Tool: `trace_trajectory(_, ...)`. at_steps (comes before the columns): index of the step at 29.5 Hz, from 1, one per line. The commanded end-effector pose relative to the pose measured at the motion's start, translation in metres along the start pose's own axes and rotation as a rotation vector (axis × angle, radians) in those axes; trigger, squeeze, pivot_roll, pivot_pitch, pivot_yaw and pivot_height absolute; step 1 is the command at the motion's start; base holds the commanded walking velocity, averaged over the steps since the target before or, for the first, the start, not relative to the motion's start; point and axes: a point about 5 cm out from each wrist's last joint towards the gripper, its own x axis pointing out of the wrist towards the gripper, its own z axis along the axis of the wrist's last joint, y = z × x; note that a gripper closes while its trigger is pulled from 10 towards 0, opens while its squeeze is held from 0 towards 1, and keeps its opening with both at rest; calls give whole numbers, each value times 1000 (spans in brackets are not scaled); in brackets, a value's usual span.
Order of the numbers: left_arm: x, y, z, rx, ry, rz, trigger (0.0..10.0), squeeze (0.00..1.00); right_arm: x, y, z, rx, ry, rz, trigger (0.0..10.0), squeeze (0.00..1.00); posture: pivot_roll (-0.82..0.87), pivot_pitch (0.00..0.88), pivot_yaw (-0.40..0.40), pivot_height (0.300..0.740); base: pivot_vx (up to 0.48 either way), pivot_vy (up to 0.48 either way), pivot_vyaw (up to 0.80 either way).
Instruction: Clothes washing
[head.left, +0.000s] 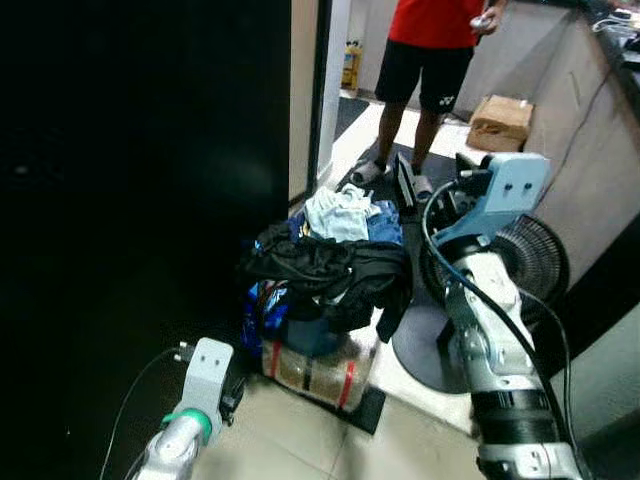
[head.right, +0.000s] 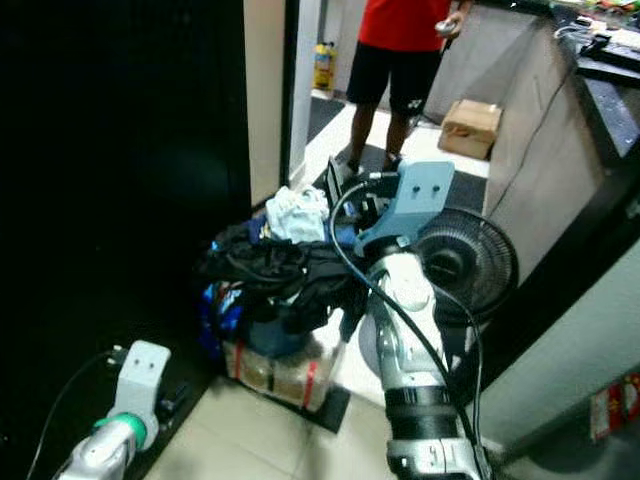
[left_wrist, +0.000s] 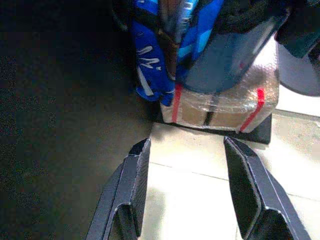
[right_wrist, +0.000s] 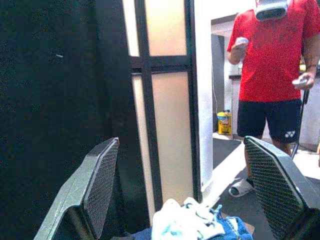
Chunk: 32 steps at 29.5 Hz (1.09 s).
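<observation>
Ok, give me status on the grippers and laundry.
Right gripper open, raised above the clothes pile. Left gripper open, low over floor. Floor fan close right; person beyond.

Silver arms, black cables; right wrist (head.left: 503, 190) pale-blue bracket, left wrist (head.left: 188, 418) green band; black claw fingers (left_wrist: 248, 186).

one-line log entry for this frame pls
phase: reaching for laundry | right gripper: open, raised over clothes pile | left gripper: open, low near floor, empty | person standing beyond pile | fan beside right arm
</observation>
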Motion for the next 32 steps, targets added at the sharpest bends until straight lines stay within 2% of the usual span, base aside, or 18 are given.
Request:
trace_trajectory(1, -2, -2, -7, 14, 15, -6, 10000, 0, 0, -2, -1, -10, 4, -2, 10000, 0, 73, 28, 9, 740, 390, 0, 0)
trace_trajectory(6, -2, -1, -8, 12, 14, 0, 10000, 0, -3, 2, -11, -68, 38, 32, 10000, 0, 74, 23, 5, 740, 390, 0, 0)
trace_trajectory(10, -1, -1, -8, 10, 10, -1, 10000, 0, -5, 3, -15, -75, 54, 35, 10000, 0, 72, 22, 7, 740, 387, 0, 0)
trace_trajectory(22, 1, -1, -4, 15, -1, -8, 10000, 0, -4, -4, -13, -96, 46, 13, 10000, 0, 69, 23, 11, 740, 376, 0, 0)
trace_trajectory(32, 3, -1, -2, 33, -7, -28, 10000, 0, -7, -14, -23, -148, 79, -19, 10000, 0, 73, 31, 11, 740, 78, 0, 0)
